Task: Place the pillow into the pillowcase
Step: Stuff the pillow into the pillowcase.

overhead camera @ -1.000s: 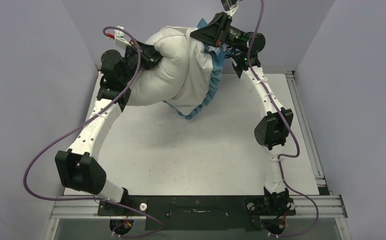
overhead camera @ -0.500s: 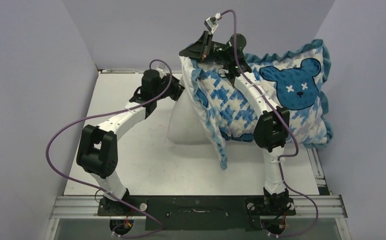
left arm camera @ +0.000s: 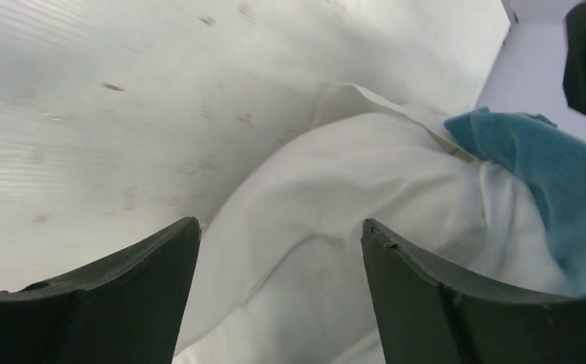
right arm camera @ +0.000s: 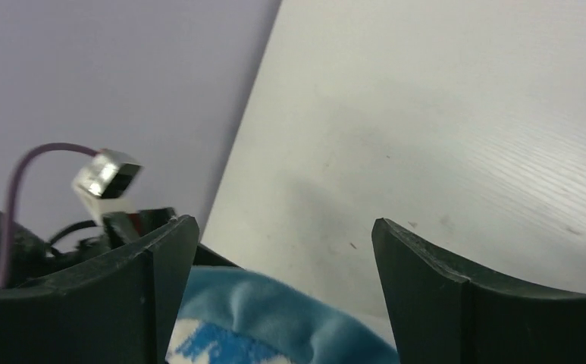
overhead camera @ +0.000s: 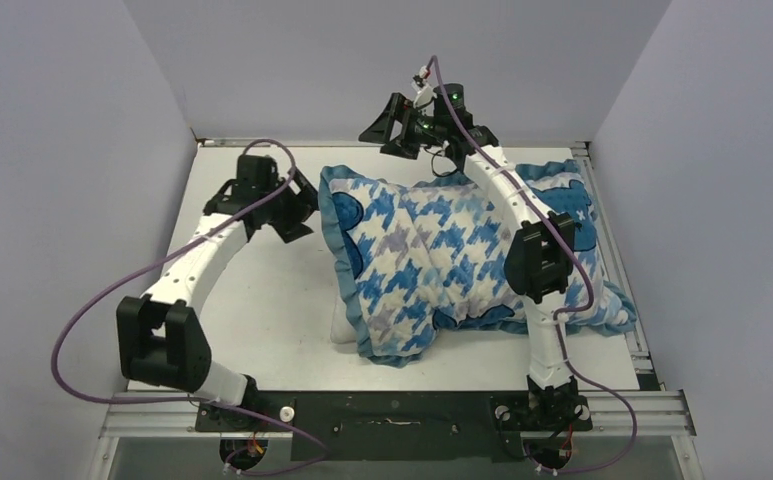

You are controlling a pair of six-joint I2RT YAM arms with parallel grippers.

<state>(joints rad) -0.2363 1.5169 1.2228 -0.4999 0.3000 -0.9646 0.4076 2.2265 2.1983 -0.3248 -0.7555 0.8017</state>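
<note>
Both had just let go. The left gripper [left arm camera: 278,227] stood with fingers apart, the plump white fabric pillow [left arm camera: 327,189] just beyond them. The right gripper [right arm camera: 286,224] stood with fingers apart over the blue-ruffled houndstooth cloth pillowcase [overhead camera: 432,260]. The pillowcase, held aloft moments before, lay on the white table [overhead camera: 262,300], and the pillow seemed almost wholly inside it.

left arm [overhead camera: 197,250] white links, black joint housings | right arm [overhead camera: 502,185] same, green light [overhead camera: 454,97] near wrist | purple cables [overhead camera: 56,350] looping from base | dark curved fingers [left arm camera: 108,303]
</note>
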